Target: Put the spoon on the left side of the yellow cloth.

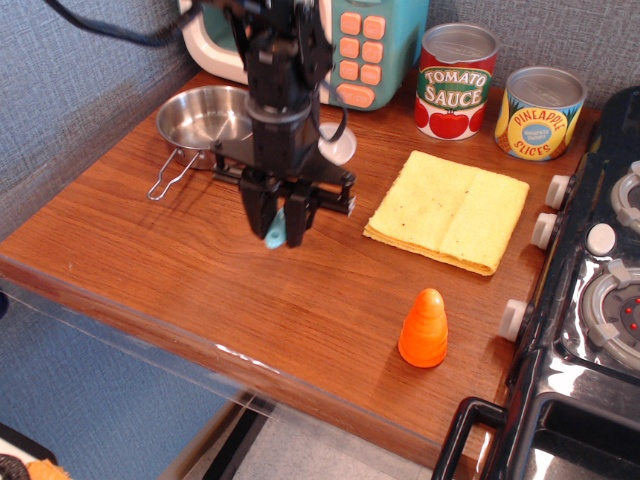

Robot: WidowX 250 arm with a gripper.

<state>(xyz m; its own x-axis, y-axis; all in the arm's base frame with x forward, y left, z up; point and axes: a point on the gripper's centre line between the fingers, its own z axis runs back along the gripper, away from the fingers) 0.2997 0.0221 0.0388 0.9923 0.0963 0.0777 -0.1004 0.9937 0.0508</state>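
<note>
Wooden counter (200, 270) lies beneath us as we see the black gripper (278, 222) with its jaws clamped on the spoon (276, 231), light blue handle end pointing down and white bowl behind, held left of the yellow cloth (448, 209), near the steel pan (210, 124).

The black metal pincer (280, 220) holds the small plastic spoon (276, 232), light blue at its handle end and white at its round bowl. The flat folded yellow towelling cloth (448, 210) is plain. The bench (200, 270) is reddish-brown wood grain. The round steel pan (210, 125) is silver. One tin (457, 82) is red and white with white lettering on green; the other tin (541, 113) is yellow and blue. The ridged cone (423, 328) is orange. The toy microwave (370, 45) is teal and cream with salmon-pink buttons.
</note>
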